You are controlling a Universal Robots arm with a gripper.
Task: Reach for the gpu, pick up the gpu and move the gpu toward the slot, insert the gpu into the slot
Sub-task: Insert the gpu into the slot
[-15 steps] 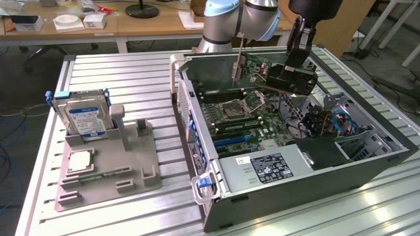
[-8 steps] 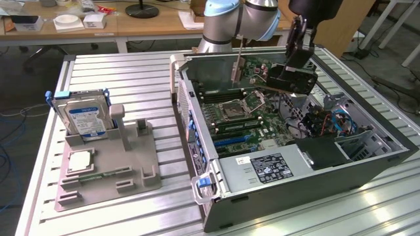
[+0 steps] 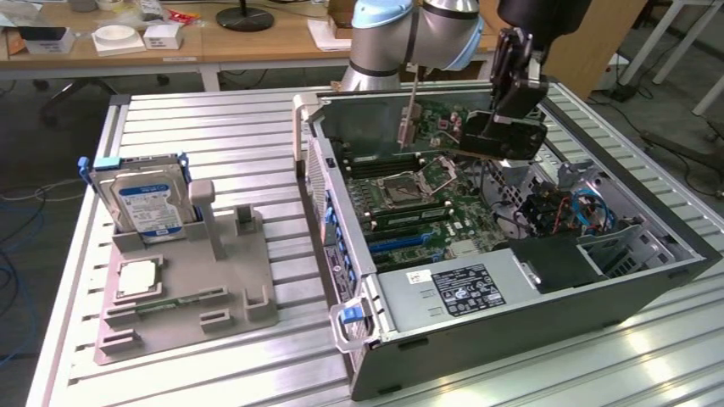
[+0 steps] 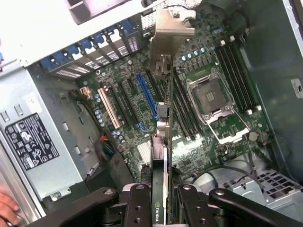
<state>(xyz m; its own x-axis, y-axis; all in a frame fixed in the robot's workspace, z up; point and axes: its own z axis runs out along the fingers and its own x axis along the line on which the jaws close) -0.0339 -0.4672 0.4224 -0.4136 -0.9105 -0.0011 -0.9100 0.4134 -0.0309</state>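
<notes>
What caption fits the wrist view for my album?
Hand holds the thin dark gpu card over the green motherboard inside the open grey case.

We see the arm [image 3: 453, 30] at 12 o'clock in the exterior view. It has rounded silver-grey joint housings, with a pale blue cap [image 3: 385, 13] at 4 o'clock of the nearest joint. At 5 o'clock of that joint come a black wrist block [image 3: 515, 64] and the black gripper [image 3: 504, 136]. In the wrist view, the gripper's [image 4: 163, 210] matte black linkage bars carry 4 round silvery pivot pins [image 4: 110, 191] and small dark screw holes.
</notes>
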